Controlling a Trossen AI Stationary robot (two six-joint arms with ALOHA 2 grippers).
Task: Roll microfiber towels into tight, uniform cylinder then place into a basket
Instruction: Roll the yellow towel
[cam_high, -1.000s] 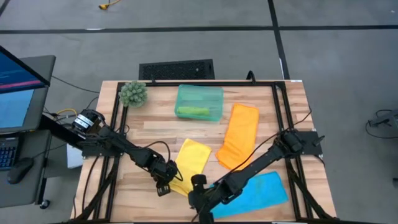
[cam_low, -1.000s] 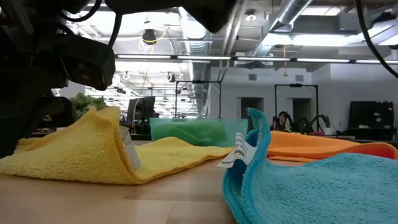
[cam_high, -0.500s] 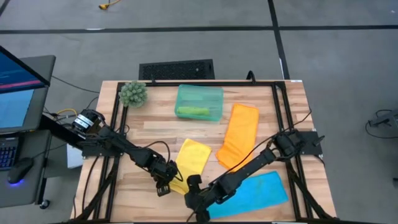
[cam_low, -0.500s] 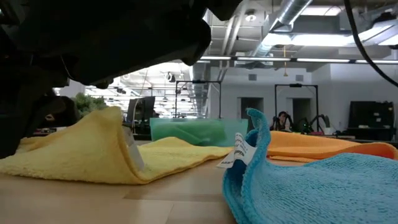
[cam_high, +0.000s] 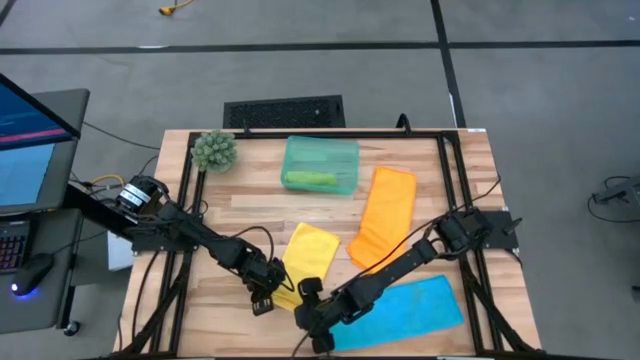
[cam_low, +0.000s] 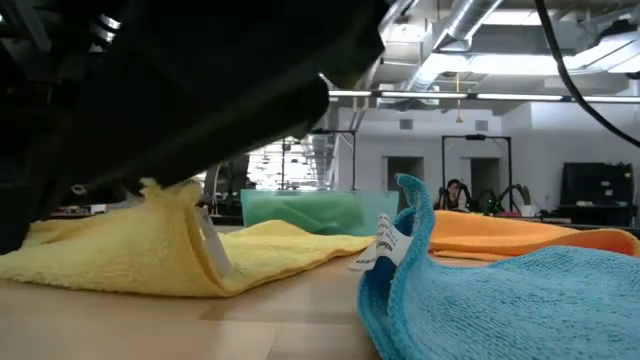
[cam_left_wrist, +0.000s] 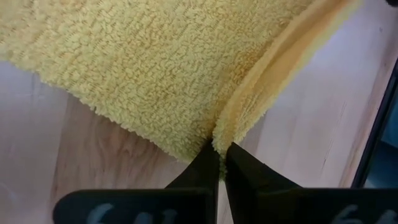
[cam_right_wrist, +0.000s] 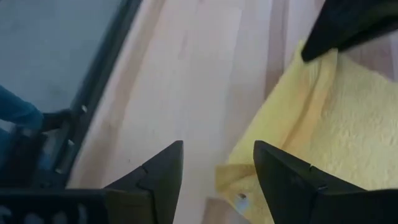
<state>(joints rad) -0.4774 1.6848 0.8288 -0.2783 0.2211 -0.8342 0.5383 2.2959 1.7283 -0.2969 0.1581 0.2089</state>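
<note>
A: Lying flat near the table's (cam_high: 220, 205) front edge, the yellow towel (cam_high: 308, 252) has one near corner pinched in the left gripper (cam_left_wrist: 219, 163), jaws closed on the cloth.

B: And the right gripper (cam_right_wrist: 214, 171)?

A: Jaws spread wide, holding nothing, just beside the towel's other near corner. The blue towel (cam_high: 410, 312) and orange towel (cam_high: 384, 218) lie to the right; the basket (cam_high: 320, 165) sits at the back.

no readable text, blue towel (cam_low: 500, 300) carries a white tag (cam_low: 381, 243), its print too small to read
</note>
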